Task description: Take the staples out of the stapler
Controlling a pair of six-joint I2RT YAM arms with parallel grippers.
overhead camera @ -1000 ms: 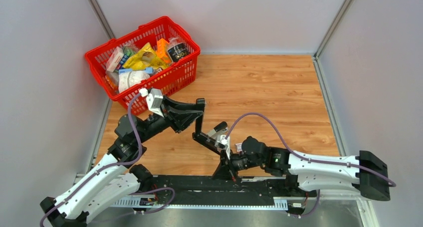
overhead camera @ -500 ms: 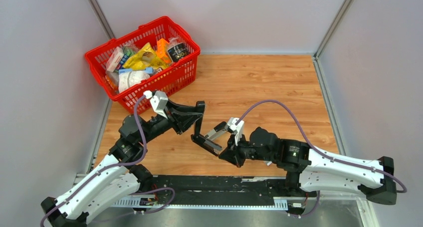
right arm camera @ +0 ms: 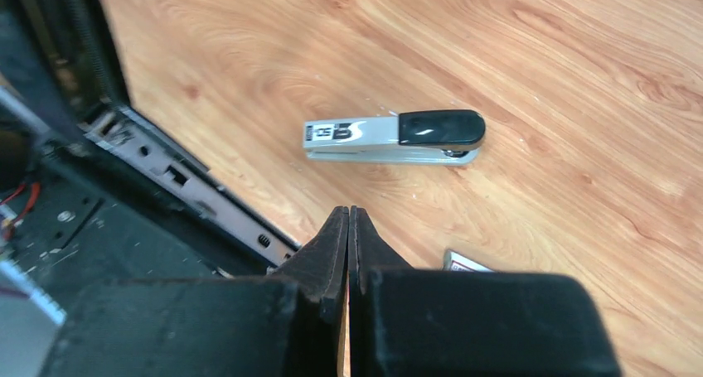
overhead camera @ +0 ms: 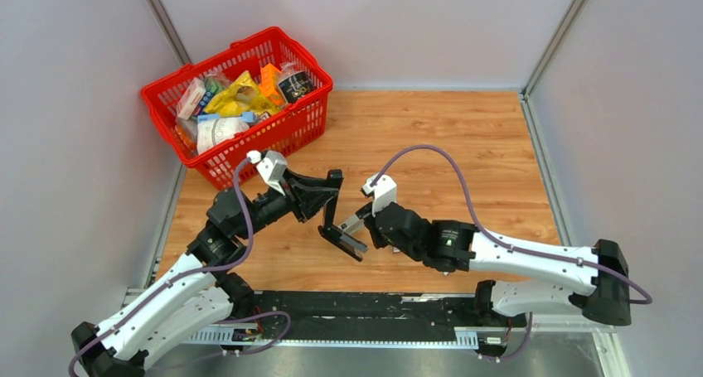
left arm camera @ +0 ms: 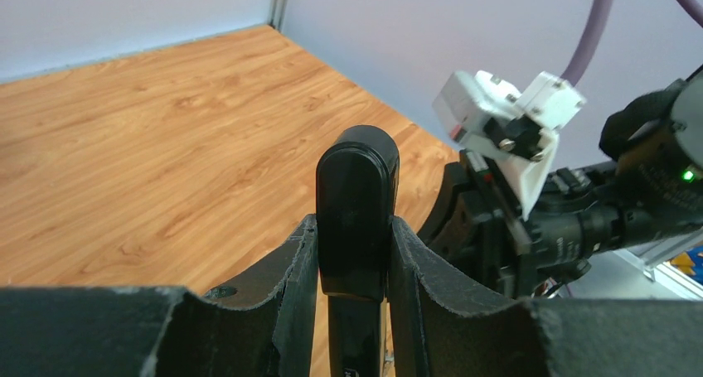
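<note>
In the top view my left gripper is shut on the black top arm of the stapler, which is open, with its silver magazine and dark base sticking out below. In the left wrist view the black arm is clamped between my pads, at the left gripper. My right gripper is shut and empty, just right of the magazine. In the right wrist view a silver stapler body with a black end lies beyond my shut right gripper, untouched. I cannot match it to the top view. No staples show.
A red basket full of packets stands at the back left. A small white-and-red box lies on the wood under my right gripper. The black mounting rail runs along the near edge and also shows in the right wrist view. Grey walls enclose the table.
My right arm has swung from the near rail up, bringing its shut gripper beside the stapler's magazine. My left gripper has shifted slightly down and right, still holding the black arm.
</note>
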